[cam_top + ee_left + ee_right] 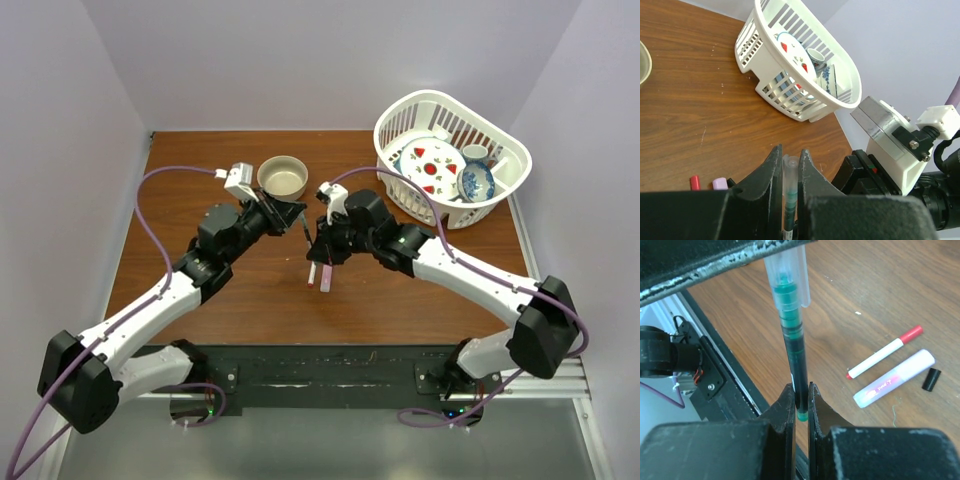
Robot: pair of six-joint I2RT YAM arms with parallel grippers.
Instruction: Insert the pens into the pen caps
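Observation:
My left gripper (789, 152) is shut on a clear pen cap (790, 172), held above the table. My right gripper (800, 390) is shut on the tail of a slim dark green pen (796, 360). The pen's front end sits inside that clear cap (787, 275). In the top view the two grippers (298, 218) (318, 245) meet over the table's middle. A white pen with a red cap (885, 352), a chunky pink marker (895, 379) and a small black cap (931, 379) lie on the wood below.
A tan round bowl (283, 177) stands behind the left gripper. A white basket (505, 195) holding dishes stands at the back right. The red and pink ends (695, 182) (720, 183) show low in the left wrist view.

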